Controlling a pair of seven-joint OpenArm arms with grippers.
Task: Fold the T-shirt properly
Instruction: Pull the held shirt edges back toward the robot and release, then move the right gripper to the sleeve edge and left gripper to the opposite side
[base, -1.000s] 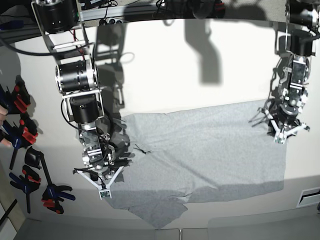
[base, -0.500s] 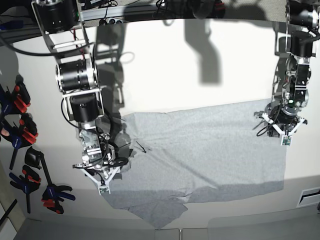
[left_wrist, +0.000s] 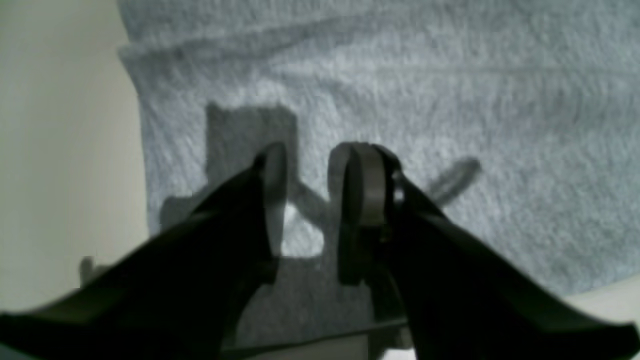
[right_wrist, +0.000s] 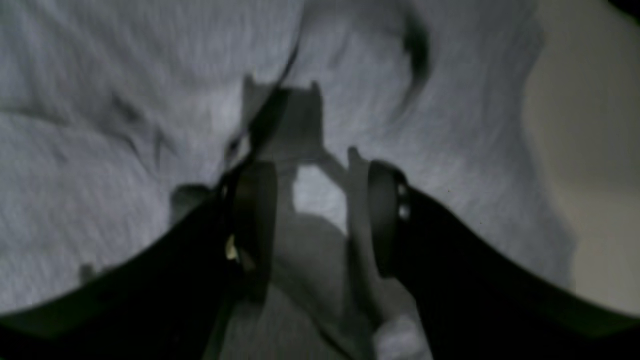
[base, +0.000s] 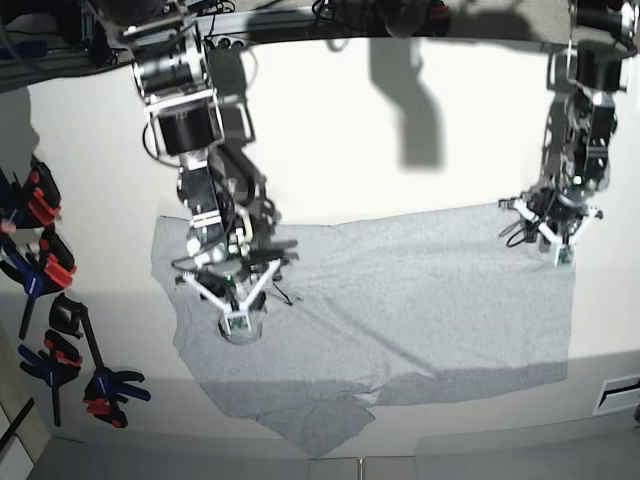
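Right gripper (base: 236, 322) has swung toward worktop centre, T-shirt (base: 400, 290) spread further left. Both claws narrow, empty; left gripper (base: 558, 252) at far-right corner. Risk: dragging cloth bunches it.

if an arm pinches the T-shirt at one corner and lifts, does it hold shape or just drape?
Likely drapes: the T-shirt lies limp, with wrinkles and a crumpled bottom edge. Probably light; it looks like thin knit. Pushing would likely bunch it up, as the creases beside the right gripper suggest.
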